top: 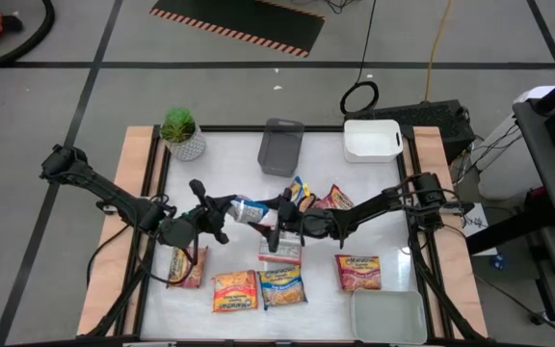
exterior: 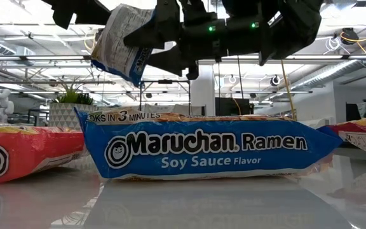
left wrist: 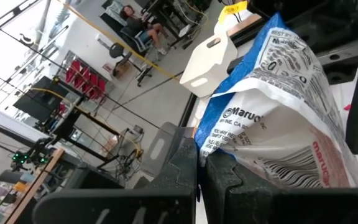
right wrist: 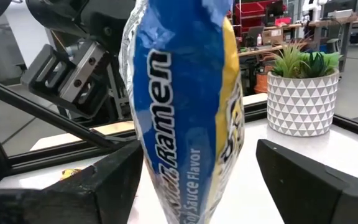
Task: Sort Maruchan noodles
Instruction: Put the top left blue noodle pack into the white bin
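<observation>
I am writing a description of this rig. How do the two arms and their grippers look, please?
Both arms are dark, nearly black, built of slim jointed links. The left gripper and right gripper have blocky black fingers with angular edges. Small green lights glow on the gripper bodies in the low view. No markings can be read.

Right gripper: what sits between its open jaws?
The blue packet, held up off the table by the shut left gripper, hangs between the right gripper's spread jaws, not yet clamped. The right wrist view shows it best.
</observation>
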